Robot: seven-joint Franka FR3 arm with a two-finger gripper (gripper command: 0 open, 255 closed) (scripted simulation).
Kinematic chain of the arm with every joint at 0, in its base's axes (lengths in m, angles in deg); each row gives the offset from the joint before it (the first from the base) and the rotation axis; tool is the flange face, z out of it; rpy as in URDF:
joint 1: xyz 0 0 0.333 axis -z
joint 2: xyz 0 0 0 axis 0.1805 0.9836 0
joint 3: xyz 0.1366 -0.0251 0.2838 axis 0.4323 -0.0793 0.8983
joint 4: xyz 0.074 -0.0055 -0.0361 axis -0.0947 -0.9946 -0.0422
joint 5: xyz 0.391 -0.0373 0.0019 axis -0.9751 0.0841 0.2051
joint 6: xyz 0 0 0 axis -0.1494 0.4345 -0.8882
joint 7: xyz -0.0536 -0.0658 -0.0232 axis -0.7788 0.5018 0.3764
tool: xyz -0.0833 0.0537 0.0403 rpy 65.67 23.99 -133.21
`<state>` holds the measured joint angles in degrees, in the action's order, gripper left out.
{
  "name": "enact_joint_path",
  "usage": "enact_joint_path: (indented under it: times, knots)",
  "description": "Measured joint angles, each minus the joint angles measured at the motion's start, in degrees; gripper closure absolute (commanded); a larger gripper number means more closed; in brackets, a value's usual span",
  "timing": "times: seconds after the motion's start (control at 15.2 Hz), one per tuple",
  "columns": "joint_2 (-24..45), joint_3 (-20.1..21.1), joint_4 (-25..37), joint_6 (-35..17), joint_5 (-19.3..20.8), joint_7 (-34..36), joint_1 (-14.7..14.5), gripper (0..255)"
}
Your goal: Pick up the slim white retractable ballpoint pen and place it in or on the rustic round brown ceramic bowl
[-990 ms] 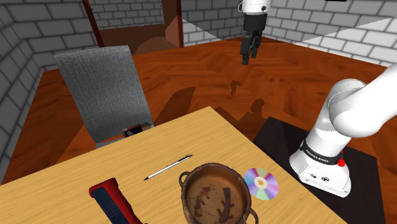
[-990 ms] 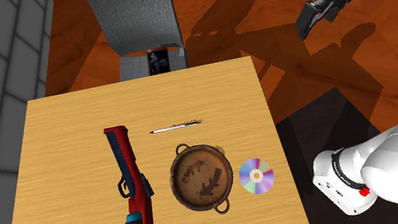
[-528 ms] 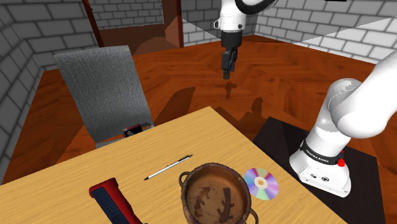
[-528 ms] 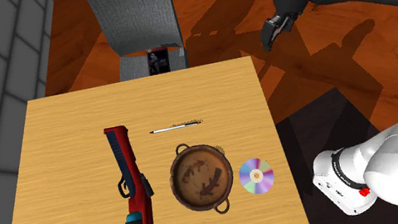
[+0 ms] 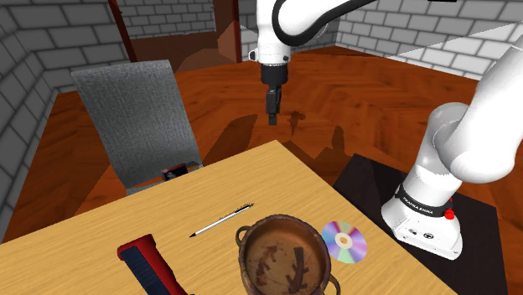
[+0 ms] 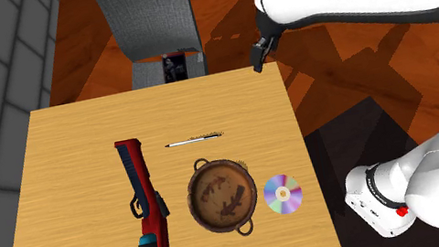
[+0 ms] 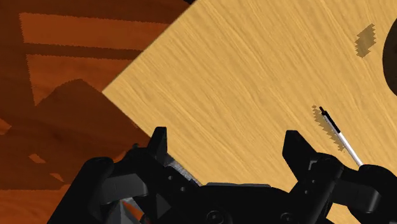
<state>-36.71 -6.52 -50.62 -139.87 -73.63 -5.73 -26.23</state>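
A slim white pen (image 5: 222, 219) (image 6: 194, 139) lies flat on the wooden table (image 5: 100, 226), a short way from the round brown bowl (image 5: 283, 220) (image 6: 195, 196) with two small handles. High over the table's far corner hangs my black gripper (image 5: 271, 117) (image 6: 257, 65), pointing down. In the wrist view the gripper (image 7: 226, 143) is open with nothing between its fingers, and the pen (image 7: 340, 139) lies just outside one finger (image 7: 294, 143), far below on the table (image 7: 254, 76).
A red and blue tool (image 5: 147, 264) (image 6: 146, 214) lies beside the bowl, and a shiny disc (image 5: 344, 241) (image 6: 282, 193) on its other side. A grey chair (image 5: 134, 121) (image 6: 154, 13) stands at the table's far edge with a small red object (image 5: 174, 172) on its seat.
The arm has swung to the shoulder view's left and come lower, bringing the gripper from over the floor to the table's far corner. Nothing on the table has moved.
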Motion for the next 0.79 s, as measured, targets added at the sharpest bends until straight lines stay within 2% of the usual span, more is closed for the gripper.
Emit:
enact_joint_path:
  times: [0.79]
  knots:
    - [16.67, 5.59, 9.87, -6.04, -5.19, -10.89, -6.32, 0]
